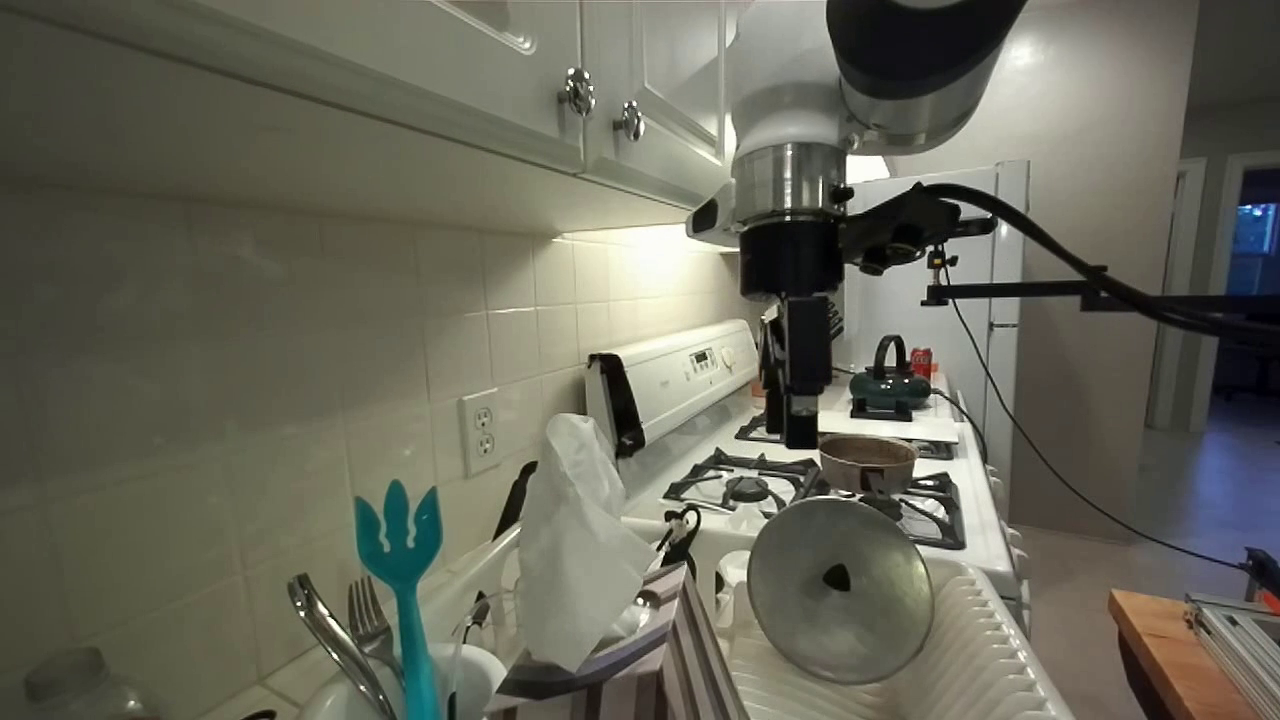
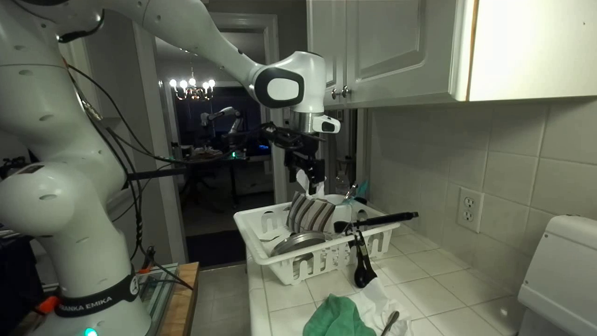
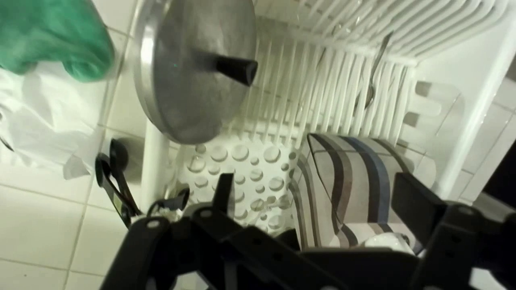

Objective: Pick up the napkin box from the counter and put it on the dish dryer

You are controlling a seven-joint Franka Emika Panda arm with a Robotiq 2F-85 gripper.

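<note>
The napkin box [image 2: 310, 213] stands inside the white dish dryer [image 2: 258, 240], leaning a little, with striped sides and a white tuft on top. It also shows in the wrist view [image 3: 358, 181] and at the bottom of an exterior view [image 1: 690, 660]. My gripper [image 2: 311, 179] is open and points down over the box, close to the tuft. In the wrist view my fingertips [image 3: 318, 195] are wide apart. The box lies between them, nearer the right finger; the perforated base [image 3: 246, 169] shows by the left finger. Whether a finger touches the box or tuft, I cannot tell.
A metal lid [image 3: 201, 72] leans in the rack beside the box. A black handle [image 2: 389, 219] and black utensils [image 2: 363, 266] stick out over the rim. Teal and metal utensils [image 1: 400, 540] stand behind the box. A green cloth [image 2: 340, 317] lies on the counter. Cabinets [image 2: 392, 46] hang above.
</note>
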